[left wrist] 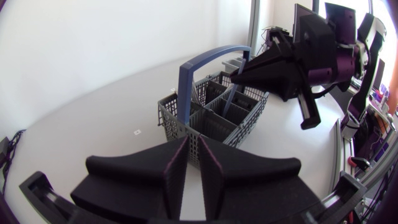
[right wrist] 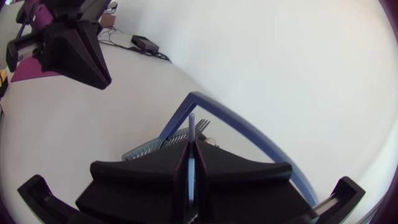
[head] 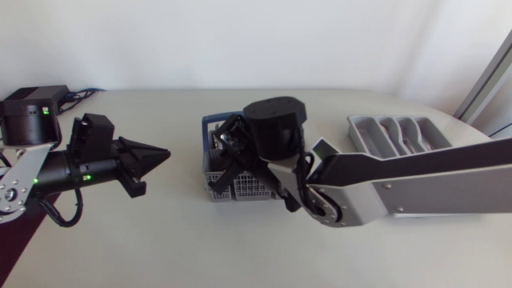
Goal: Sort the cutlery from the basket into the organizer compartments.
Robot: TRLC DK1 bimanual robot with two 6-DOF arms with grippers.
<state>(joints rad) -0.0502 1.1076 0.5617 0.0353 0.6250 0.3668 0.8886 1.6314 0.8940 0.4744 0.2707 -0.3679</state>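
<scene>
table: pale, matte | basket: grey, blue handle, centre | organizer: grey, far right

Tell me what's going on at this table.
The right gripper is at the grey mesh cutlery basket with the blue handle, shut on a thin pale cutlery handle standing in it. The left gripper hangs shut and empty beside the basket. The grey plastic organizer tray sits apart from the basket.
</scene>
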